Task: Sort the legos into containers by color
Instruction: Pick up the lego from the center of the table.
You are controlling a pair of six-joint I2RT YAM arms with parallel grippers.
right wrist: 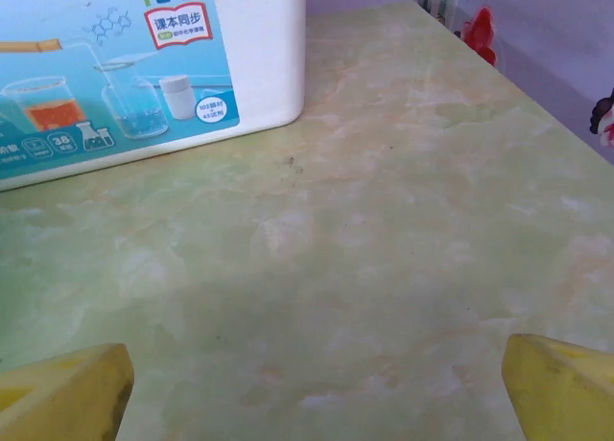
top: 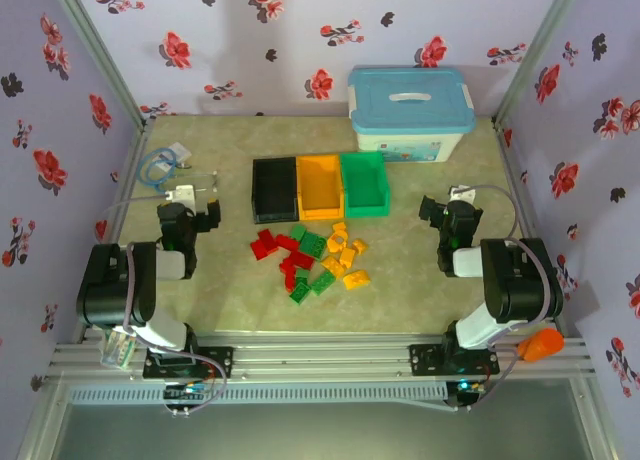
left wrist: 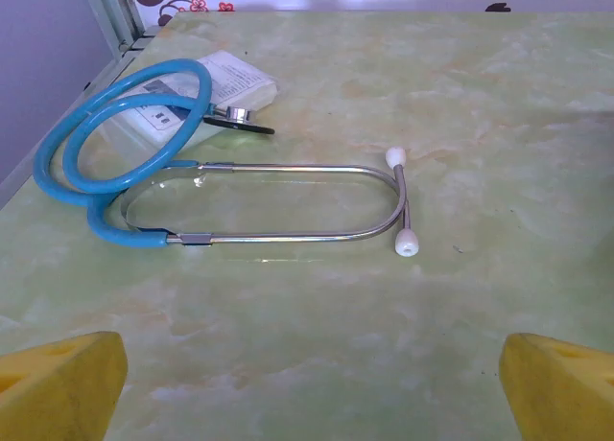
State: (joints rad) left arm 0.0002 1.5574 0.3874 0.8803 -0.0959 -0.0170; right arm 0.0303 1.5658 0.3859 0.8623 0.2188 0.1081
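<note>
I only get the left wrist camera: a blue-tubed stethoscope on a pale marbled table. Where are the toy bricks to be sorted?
Observer: The small red, green and yellow plastic bricks lie in a loose heap at the middle of the table.
Operator: And the bins?
Observer: Three small open plastic ones stand in a row just behind the heap: black bin, orange-yellow bin, green bin.
Operator: What faces the other arm?
Observer: The open right gripper points at a large white plastic box with a light-blue lid.

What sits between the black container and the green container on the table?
The orange-yellow container sits between the black container and the green container, all three side by side; the top view shows it.
</note>
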